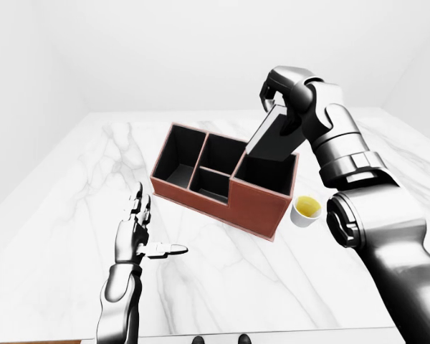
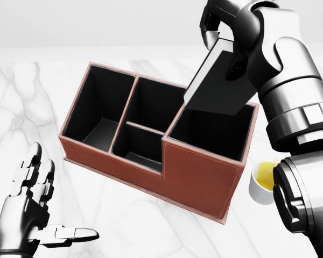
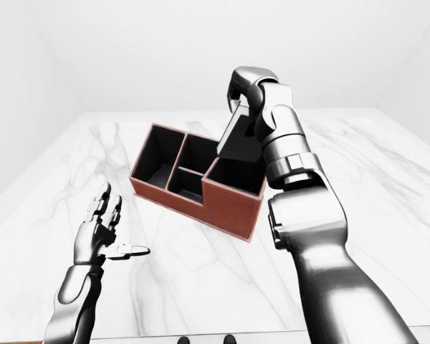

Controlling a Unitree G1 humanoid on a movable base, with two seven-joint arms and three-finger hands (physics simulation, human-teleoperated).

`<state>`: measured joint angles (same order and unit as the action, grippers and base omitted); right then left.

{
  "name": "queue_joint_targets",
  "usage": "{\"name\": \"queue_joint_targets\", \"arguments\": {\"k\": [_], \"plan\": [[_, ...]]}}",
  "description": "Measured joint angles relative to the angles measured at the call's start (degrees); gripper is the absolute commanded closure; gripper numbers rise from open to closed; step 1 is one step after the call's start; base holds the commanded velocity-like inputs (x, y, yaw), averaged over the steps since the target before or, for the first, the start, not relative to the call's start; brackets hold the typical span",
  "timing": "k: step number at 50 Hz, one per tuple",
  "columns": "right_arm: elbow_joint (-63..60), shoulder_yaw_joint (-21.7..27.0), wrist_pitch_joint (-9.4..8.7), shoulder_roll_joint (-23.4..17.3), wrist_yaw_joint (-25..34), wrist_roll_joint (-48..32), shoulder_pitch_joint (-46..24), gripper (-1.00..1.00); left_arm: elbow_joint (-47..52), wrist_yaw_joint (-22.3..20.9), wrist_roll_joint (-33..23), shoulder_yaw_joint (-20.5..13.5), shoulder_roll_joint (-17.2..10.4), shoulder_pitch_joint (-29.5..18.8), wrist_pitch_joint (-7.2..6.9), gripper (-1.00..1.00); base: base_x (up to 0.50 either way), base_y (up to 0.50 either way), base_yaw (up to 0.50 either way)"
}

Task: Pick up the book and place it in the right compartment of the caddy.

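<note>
A: The book hangs tilted over the caddy, its long axis running from upper right down to lower left in the head view, with the lower end over the far rim of the right compartment.

B: And its look?

A: A flat dark cover with a pale band of page edges along the left side. No title or marking can be made out.

B: What holds it?

A: The right robot hand, fingers curled round the upper end, so that end is hidden behind them. Whether the lower corner touches the caddy's rim cannot be told.

B: The caddy itself?

A: Reddish-brown outside, black inside, standing on the white marble worktop. Its right compartment is taller than the others to its left.

B: The other hand?

A: The left robot hand hovers near the bottom left, fingers spread wide, holding nothing. A small white cup with yellow contents sits just right of the caddy, partly cut off by the right arm.
</note>
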<state>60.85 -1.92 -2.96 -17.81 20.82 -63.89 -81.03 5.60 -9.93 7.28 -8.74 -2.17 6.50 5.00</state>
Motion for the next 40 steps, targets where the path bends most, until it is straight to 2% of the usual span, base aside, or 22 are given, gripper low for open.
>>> {"name": "queue_joint_targets", "arguments": {"k": [17, 40], "plan": [[6.5, -0.7, 1.03, 0.0, -4.9, -1.2, -1.0, 1.00, -1.4, 0.0, -0.1, -0.2, -0.2, -0.4, 0.00, -1.00, 0.00, 0.00, 0.00], [11.8, -1.0, 1.16, 1.1, -8.8, -2.4, -0.1, 1.00, -4.8, 0.1, -0.6, 0.1, -0.4, -1.2, 0.00, -1.00, 0.00, 0.00, 0.00]]}}
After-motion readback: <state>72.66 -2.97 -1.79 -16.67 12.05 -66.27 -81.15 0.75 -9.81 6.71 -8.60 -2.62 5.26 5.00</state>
